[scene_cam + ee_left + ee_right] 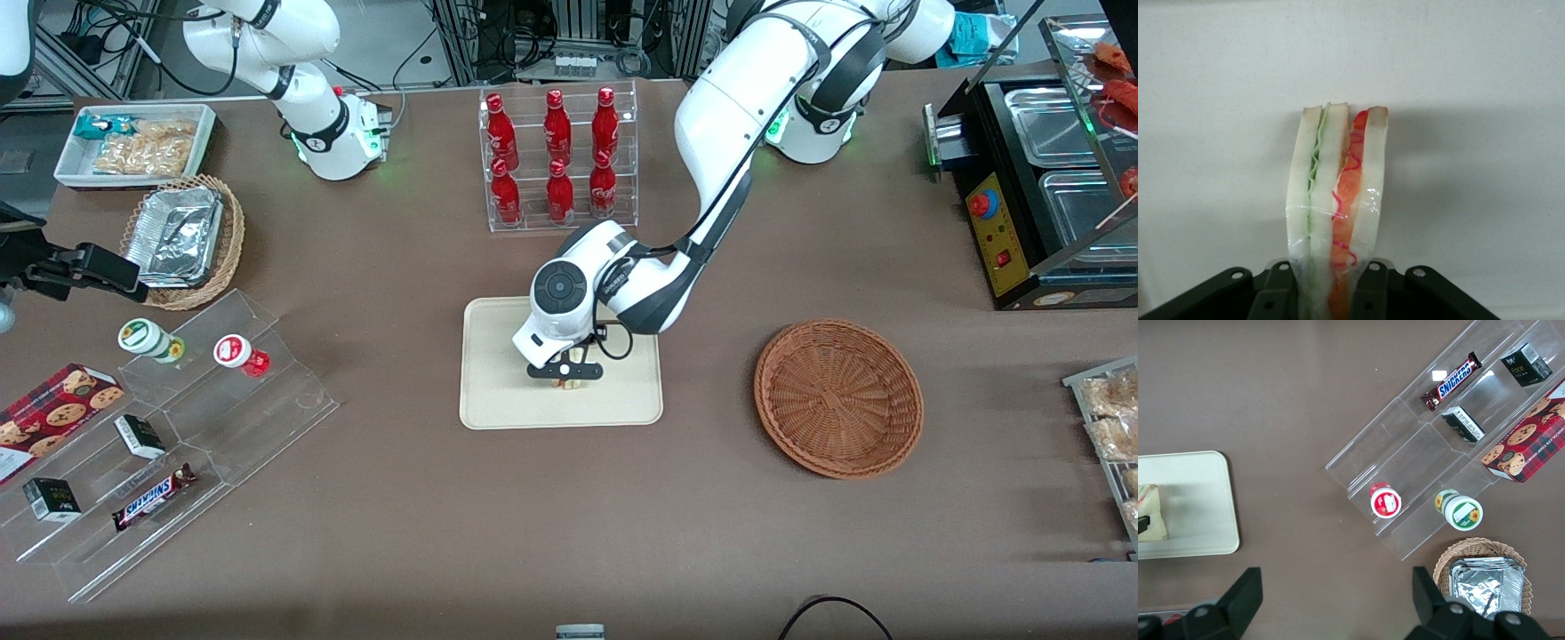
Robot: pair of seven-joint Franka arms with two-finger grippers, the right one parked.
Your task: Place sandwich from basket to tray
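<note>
Sandwich (pixel 1338 200) sits clamped between the fingers (pixel 1279 283) of the left gripper (pixel 565 372), low over the tray (pixel 498 400) near its middle; whether it already touches the tray surface I cannot tell. The fingers are narrow, pressed onto the two bread faces at the wedge's thick end.

By its look it is light and soft: the white bread bows slightly under the squeeze, and the clear wrap likely makes the faces slippery. A firm pinch would probably crush the layers, so a gentle hold across the flat bread faces, not on the cut edge, seems the safest grip, and a release close to the tray should keep it from tipping.

The wrist view alone shows the green and red-pink filling, the wrap's creases and how the fingers meet the bread. The front view hides nearly all of that under the gripper, yet it alone shows the reddish-brown basket (pixel 838 398) empty, well apart on the worktop (pixel 569 533) toward the working arm's end. The parked arm's view catches only a corner of the sandwich on the tray's edge of sight.
</note>
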